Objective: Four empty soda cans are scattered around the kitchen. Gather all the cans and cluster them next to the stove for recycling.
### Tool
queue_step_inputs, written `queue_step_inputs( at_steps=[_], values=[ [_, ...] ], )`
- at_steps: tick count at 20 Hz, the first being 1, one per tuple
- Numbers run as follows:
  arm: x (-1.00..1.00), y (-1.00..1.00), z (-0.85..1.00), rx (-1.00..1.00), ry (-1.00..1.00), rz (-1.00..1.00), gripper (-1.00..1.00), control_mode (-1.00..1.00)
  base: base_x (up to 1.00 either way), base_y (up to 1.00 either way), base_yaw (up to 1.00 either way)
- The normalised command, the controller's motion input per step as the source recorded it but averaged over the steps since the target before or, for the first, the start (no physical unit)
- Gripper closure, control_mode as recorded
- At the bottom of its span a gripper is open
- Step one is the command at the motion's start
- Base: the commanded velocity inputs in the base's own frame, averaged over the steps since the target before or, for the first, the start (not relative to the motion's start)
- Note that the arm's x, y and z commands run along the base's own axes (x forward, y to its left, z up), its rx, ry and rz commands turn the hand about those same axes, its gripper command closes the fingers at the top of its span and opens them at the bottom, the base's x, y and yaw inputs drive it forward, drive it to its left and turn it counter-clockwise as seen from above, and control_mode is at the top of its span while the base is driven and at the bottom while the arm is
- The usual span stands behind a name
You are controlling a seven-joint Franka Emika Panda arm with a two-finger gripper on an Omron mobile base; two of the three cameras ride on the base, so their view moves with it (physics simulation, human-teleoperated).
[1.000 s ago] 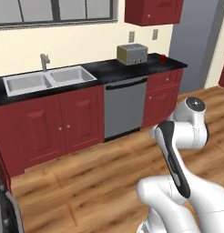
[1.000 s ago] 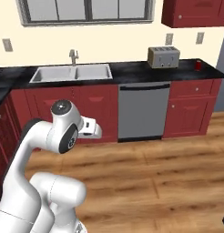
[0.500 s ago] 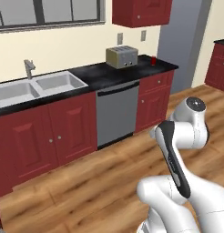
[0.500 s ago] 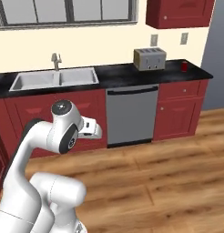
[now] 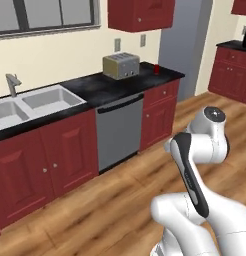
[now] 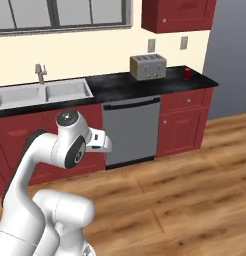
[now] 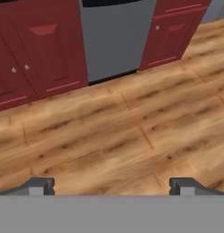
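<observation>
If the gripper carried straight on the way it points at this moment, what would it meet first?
Most likely the wooden floor. In the hand view the open gripper looks down at bare planks in front of the dishwasher and red cabinets, with nothing between. Exact depth is unclear.

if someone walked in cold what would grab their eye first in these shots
Probably the white robot arm folded up in the foreground over the wood floor. Next, the long run of dark red cabinets under a black countertop, with a silver toaster and one small red soda can near the counter's right end. The pincer hangs open above bare floorboards, holding nothing.
</observation>
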Motion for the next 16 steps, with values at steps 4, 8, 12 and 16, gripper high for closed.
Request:
queue_step_inputs(
  at_steps=[4, 8, 12, 16],
  values=[
    [0.0, 0.0, 0.0, 0.0, 0.0, 0.0, -1.0, 1.0, 0.57, -0.07, -0.25],
    [0.0, 0.0, 0.0, 0.0, 0.0, 0.0, -1.0, 1.0, 0.59, -0.09, -0.22],
    [0.0, 0.0, 0.0, 0.0, 0.0, 0.0, -1.0, 1.0, 0.62, -0.16, -0.1],
    [0.0, 0.0, 0.0, 0.0, 0.0, 0.0, -1.0, 1.0, 0.61, -0.24, 0.0]
  ],
)
